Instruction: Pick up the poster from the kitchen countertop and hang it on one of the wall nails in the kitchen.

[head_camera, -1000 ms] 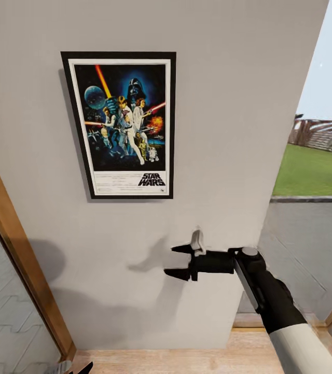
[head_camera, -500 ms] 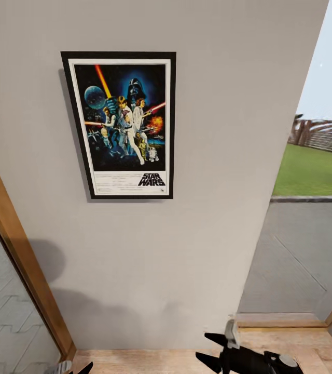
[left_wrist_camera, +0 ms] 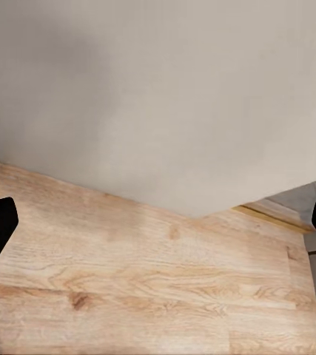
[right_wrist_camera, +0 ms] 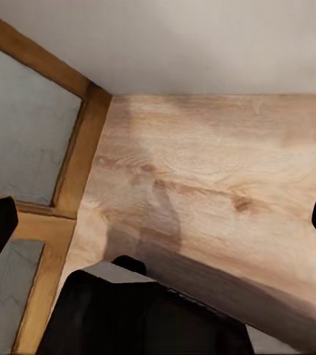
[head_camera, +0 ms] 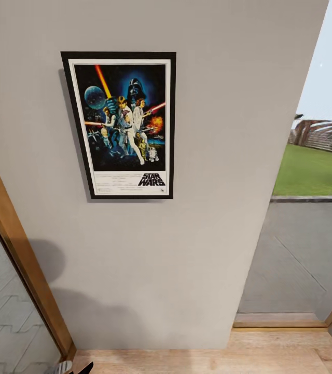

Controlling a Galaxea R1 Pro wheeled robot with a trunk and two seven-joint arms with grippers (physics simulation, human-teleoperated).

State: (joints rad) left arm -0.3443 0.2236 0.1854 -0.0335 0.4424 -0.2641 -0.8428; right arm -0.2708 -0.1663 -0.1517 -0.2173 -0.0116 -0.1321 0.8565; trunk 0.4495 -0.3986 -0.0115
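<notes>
Already the Star Wars poster (head_camera: 120,124) hangs upright on the pale grey wall (head_camera: 212,156).
Your 2 grippers, left (left_wrist_camera: 158,222) and right (right_wrist_camera: 158,222), stand wide and empty, low over the wooden floor (head_camera: 270,353), poster high above them.

Even daylight, soft wall (head_camera: 212,130) shadows
</notes>
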